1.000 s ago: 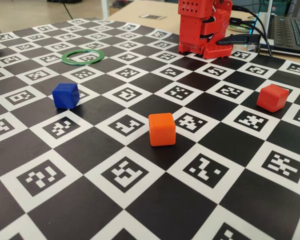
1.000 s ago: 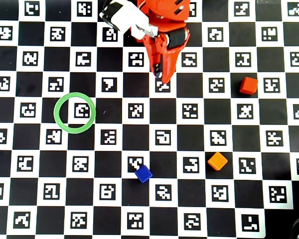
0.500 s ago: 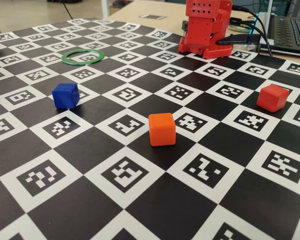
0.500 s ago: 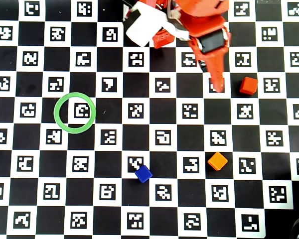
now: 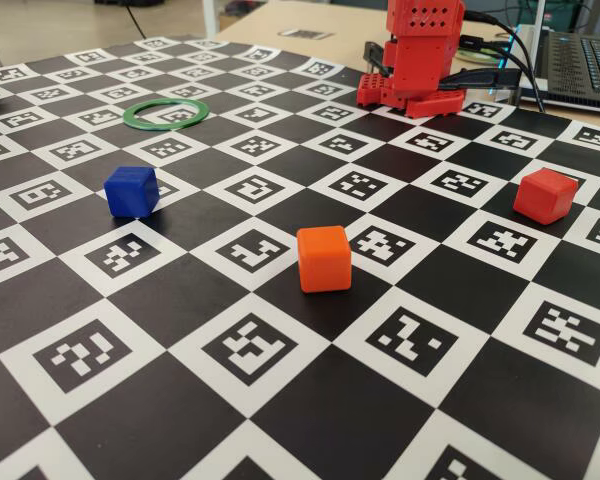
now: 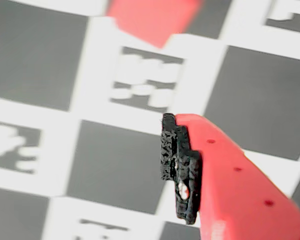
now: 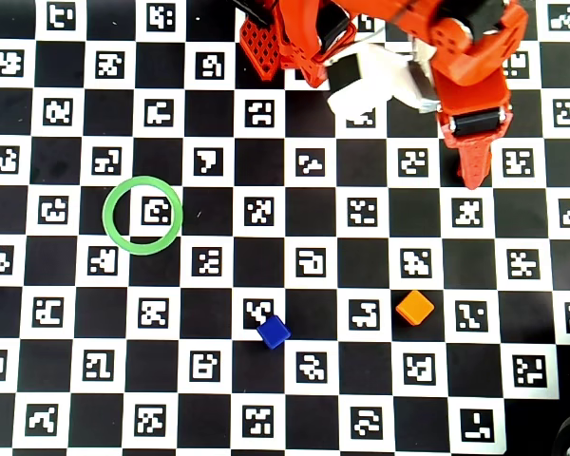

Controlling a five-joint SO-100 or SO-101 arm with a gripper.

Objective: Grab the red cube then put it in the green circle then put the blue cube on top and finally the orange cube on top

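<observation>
Red cube (image 6: 152,19) blurred, edge-cropped

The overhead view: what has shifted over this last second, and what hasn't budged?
The arm swung to the right in the overhead view; its gripper now hangs over the spot where the red cube lies, hiding it from above. Nothing has been grasped. The blue cube, orange cube and green circle have stayed put.
</observation>
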